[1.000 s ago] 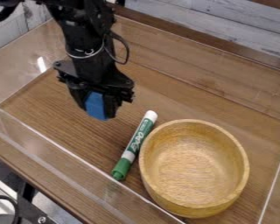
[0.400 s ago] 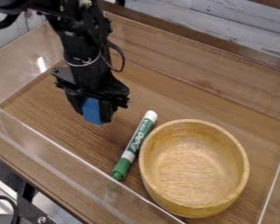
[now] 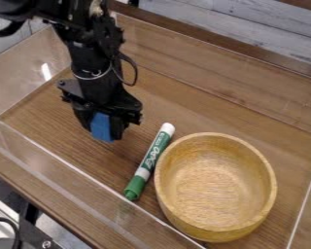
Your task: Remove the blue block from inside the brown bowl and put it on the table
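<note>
The blue block (image 3: 104, 127) sits between the black fingers of my gripper (image 3: 104, 124), which is shut on it low over the table (image 3: 210, 107), left of centre. Whether the block touches the wood I cannot tell. The brown bowl (image 3: 217, 185) stands at the front right, its inside bare, well apart from the gripper.
A green-and-white marker (image 3: 151, 160) lies on the wood between the gripper and the bowl, pointing front-left to back-right. Low clear acrylic walls (image 3: 67, 180) run along the table's edges, the front one close below the gripper.
The gripper with the blue block has moved slightly left and down toward the tabletop. Bowl and marker have not moved.
</note>
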Controlling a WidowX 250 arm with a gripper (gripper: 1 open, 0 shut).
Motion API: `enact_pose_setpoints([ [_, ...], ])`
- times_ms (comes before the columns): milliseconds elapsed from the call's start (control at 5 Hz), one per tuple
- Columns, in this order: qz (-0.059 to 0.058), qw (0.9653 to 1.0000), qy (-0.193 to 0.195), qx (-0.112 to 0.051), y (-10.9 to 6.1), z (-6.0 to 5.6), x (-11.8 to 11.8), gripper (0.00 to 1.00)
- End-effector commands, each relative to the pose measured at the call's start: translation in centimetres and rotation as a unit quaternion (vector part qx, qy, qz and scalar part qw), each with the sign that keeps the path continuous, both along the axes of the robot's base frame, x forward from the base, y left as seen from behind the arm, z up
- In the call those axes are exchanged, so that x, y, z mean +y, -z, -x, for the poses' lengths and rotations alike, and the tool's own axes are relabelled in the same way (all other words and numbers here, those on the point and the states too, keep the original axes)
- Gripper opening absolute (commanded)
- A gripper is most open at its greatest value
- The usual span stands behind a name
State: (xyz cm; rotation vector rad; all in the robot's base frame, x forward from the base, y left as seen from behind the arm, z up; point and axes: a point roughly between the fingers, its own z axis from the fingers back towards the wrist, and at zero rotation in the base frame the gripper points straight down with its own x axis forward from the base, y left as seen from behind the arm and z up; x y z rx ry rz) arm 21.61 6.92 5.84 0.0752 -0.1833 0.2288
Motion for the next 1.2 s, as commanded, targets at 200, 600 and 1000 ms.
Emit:
enact_pose_setpoints([
  [200, -0.009, 0.9998, -0.007, -0.014, -0.26, -0.67, 0.50, 0.00],
  [600, -0.011, 0.9998, -0.012, -0.011, 0.13, -0.82, 0.67, 0.00],
  [1000, -0.004, 0.9999, -0.009, -0.009, -0.57, -1.40, 0.50, 1.00],
])
